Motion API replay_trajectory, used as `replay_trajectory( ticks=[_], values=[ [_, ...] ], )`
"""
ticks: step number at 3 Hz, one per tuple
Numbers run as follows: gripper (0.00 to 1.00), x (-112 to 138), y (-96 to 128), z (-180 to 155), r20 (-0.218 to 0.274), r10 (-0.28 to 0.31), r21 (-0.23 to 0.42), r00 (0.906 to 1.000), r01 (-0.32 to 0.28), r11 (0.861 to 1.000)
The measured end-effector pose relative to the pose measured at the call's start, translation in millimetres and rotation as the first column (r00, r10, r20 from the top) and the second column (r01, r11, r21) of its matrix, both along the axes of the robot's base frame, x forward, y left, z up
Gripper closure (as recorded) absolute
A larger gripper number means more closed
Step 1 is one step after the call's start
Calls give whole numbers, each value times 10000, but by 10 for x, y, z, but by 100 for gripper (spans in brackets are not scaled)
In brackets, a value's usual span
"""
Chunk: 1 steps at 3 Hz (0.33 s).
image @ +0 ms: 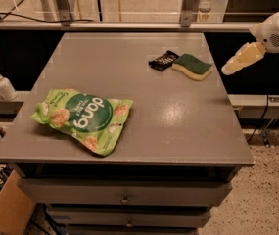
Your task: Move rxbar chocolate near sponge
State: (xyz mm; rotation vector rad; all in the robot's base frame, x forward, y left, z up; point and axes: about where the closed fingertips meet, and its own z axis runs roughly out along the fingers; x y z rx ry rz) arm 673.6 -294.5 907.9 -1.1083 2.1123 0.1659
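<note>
Robot lab: claw (226, 71) beside drawered workbench (129, 58)

The rxbar chocolate (163, 60) is black with white lettering. The sponge (192, 65) has a dark green top over a pale yellow base. The hand (228, 69), past the right edge of the table (129, 48) and near the sponge, is pale cream-yellow on a white arm (277, 31). The table is plain grey. The snack bag (82, 119) is bright green with white lettering and beige round patches. The pump bottle (4, 84) is white.
</note>
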Motion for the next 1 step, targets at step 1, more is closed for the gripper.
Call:
replay_trajectory(
  ticks=[1],
  values=[
    [0, 0, 1, -1, -1, 1, 0, 10000, -1, 10000]
  ],
)
